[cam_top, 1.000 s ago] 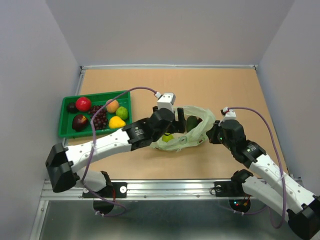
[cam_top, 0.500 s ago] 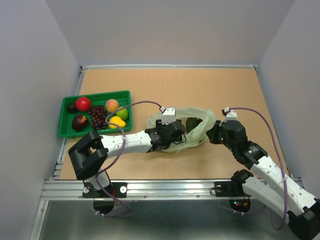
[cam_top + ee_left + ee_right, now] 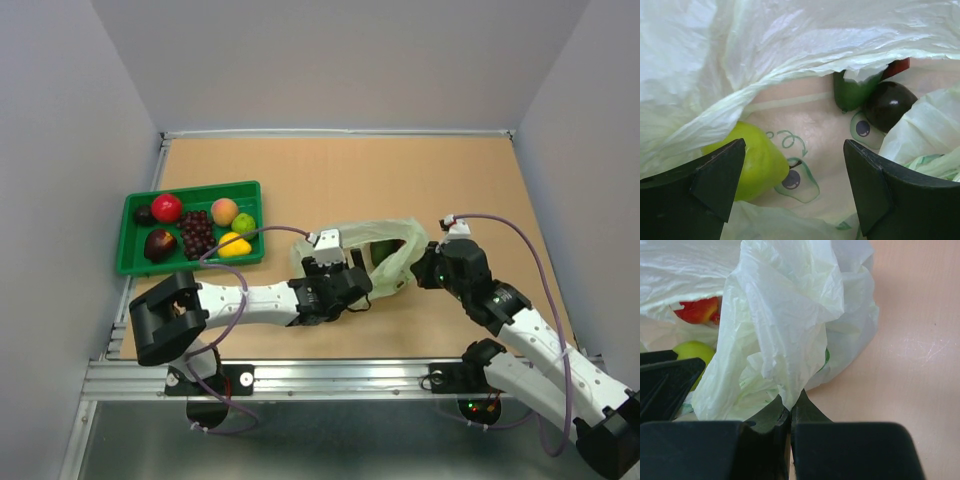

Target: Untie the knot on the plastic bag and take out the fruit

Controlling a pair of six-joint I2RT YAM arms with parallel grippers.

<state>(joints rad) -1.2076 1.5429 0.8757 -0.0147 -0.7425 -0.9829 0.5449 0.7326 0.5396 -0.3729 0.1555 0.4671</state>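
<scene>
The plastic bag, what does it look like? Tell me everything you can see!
The plastic bag is thin, crinkly and pale green, partly see-through. It lies slumped on the brown table, its mouth open. Cartoon avocado faces are printed inside. A lime-green fruit, a dark round one and a red piece lie in it. The right arm's jaws are shut on a fold; the left arm's open jaws sit in its mouth.

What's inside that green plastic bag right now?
Inside the plastic bag are a lime-green fruit, a dark green fruit, a dark round fruit and a sliver of a red piece. The crumpled film hides whatever else lies deeper.
</scene>
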